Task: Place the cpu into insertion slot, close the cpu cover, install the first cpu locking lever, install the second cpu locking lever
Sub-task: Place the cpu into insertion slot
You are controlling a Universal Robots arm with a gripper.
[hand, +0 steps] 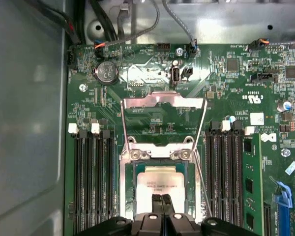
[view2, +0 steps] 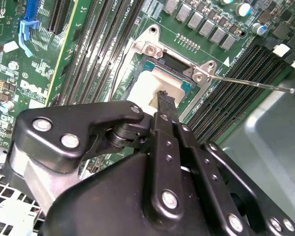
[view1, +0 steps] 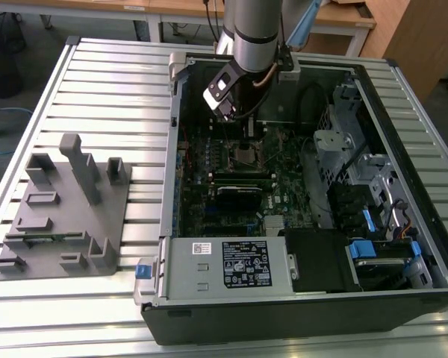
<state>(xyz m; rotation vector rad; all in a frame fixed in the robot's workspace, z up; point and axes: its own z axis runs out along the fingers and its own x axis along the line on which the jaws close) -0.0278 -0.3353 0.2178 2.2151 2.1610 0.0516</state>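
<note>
The cpu, pale silver-grey, lies flat in the insertion slot, whose dark rim frames it on the green board. My gripper hangs right over the chip, its two black fingers pressed together with nothing between them. In the second wrist view the gripper sits at the edge of the cpu. The cpu cover stands swung up and away from the slot on its hinge. A thin wire locking lever runs loose alongside the slot and also shows as the lever. In the exterior view the gripper is just above the slot.
Black memory slots flank the socket on both sides. The grey power supply box sits at the case's front, drive cages on the exterior view's right. A grey fixture with blocks lies outside the case on the exterior view's left.
</note>
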